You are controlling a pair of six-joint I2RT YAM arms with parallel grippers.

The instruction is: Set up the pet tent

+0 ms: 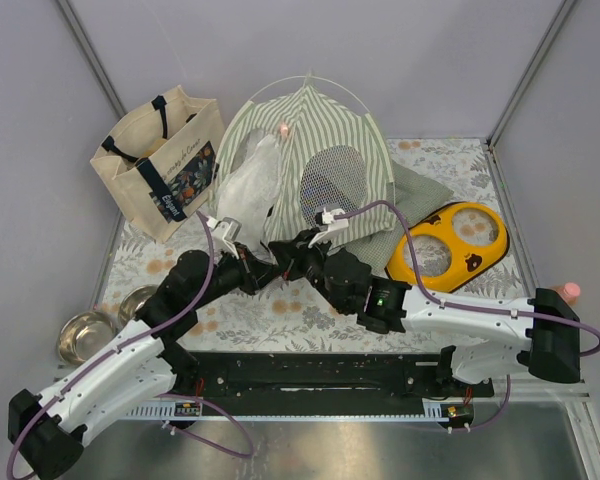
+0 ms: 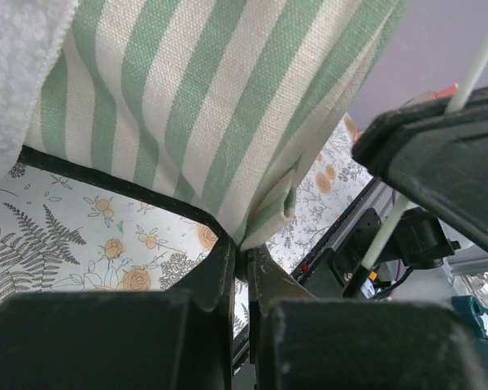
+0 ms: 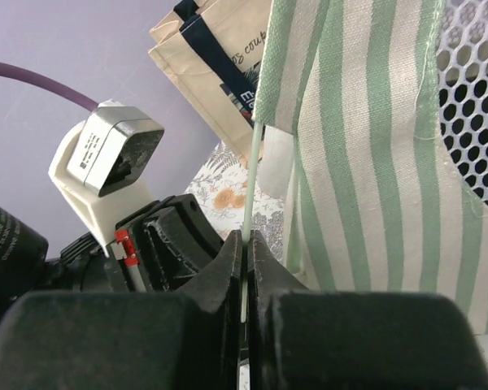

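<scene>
Pet tent [image 1: 315, 150] at upper centre of top view, just up-frame of both jaws: left gripper [image 2: 240, 262] nipped tight on its striped btm corner, right gripper [image 3: 246, 244] alongside clamped on pole [image 3: 252, 179], long axis up-frame into hem.

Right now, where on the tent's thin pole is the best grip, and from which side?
Grip the bare stretch of pole just below the striped sleeve of the pet tent, coming from the arms' side with fingers across it. It is thin and straight there, and fabric covers it higher up. The right gripper is shut on it at that spot.
</scene>
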